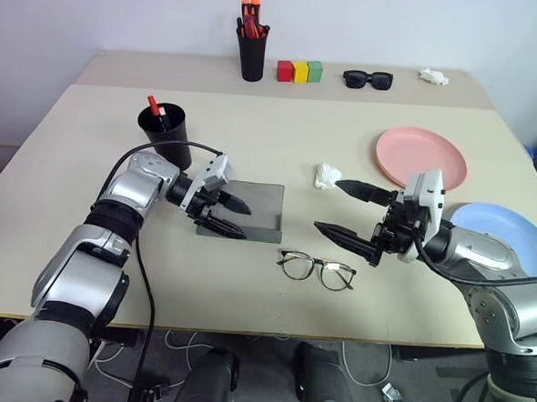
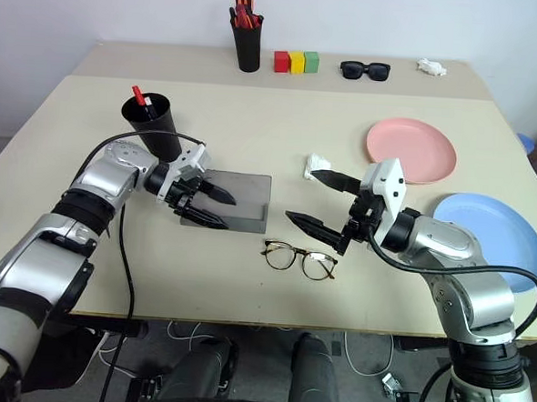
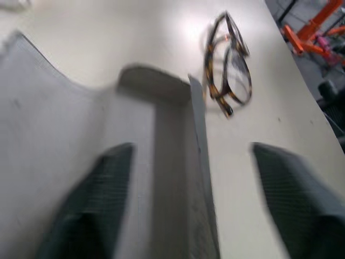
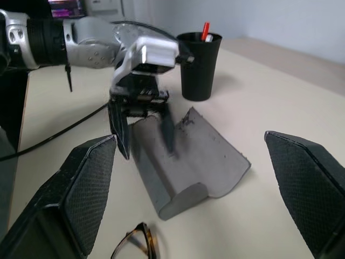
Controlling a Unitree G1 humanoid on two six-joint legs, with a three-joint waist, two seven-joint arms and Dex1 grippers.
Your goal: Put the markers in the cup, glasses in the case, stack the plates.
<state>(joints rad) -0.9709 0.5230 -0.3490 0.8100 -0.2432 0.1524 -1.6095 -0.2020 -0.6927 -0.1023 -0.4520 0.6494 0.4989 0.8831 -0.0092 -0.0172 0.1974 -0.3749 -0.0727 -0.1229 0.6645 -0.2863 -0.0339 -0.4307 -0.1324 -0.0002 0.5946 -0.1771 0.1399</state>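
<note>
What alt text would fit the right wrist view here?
The open left gripper hangs over the open grey case on a beige table, nothing between its fingers. A black cup with a red marker stands behind, and glasses lie in front of the case.

Counter point(image 1: 245, 282): beige. Case point(image 1: 254, 209): plain grey. Cup point(image 1: 166, 133): matte black, red-and-black marker point(image 1: 153, 106) inside. Plates: salmon pink point(image 1: 421, 157); light blue point(image 1: 512, 236) at its 5 o'clock. Glasses point(image 1: 316, 270): dark frame, mottled amber-brown close up. Blocks point(image 1: 299, 71): red, yellow, green. My end effector fingers point(image 1: 356, 187): black.
</note>
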